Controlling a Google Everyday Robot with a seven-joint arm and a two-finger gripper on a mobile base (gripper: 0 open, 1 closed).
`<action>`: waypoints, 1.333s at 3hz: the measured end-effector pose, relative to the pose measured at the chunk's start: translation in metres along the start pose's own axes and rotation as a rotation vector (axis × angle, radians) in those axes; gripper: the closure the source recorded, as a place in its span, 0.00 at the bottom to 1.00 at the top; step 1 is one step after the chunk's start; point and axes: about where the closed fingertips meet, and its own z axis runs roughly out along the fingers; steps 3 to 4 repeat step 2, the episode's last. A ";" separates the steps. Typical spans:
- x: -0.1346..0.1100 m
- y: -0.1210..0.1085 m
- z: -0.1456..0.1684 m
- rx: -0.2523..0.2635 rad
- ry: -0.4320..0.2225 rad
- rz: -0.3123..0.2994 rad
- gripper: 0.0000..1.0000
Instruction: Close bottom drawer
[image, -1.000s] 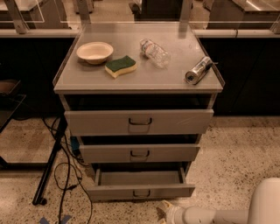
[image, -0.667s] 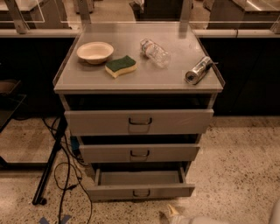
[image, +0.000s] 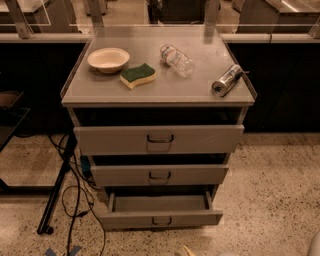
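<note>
Camera view: bottom drawer (image: 161, 219) open, jaws near front.

1. Bench (image: 165, 89): grey metal, matt, smooth top.
2. Bottom drawer (image: 127, 219): same matt grey metal, plain grey interior; handle (image: 161, 220) is dark wire.
3. Bowl (image: 108, 59), 10 o'clock on bench: pale, smooth, matt.
4. Sponge (image: 138, 75): yellow foam, rough green scouring face.
5. Bottle (image: 177, 60): clear glossy plastic.
6. Can (image: 226, 80), 3 o'clock: shiny metal.
7. Floor (image: 270, 190): speckled stone, slight sheen.
8. Gripper (image: 188, 250), 6 o'clock frame edge: pale, smooth tip; material unclear.
</note>
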 end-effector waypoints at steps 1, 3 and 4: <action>0.002 -0.040 0.001 -0.014 -0.024 0.007 0.00; 0.002 -0.040 0.001 -0.014 -0.024 0.007 0.00; 0.002 -0.040 0.001 -0.014 -0.024 0.007 0.00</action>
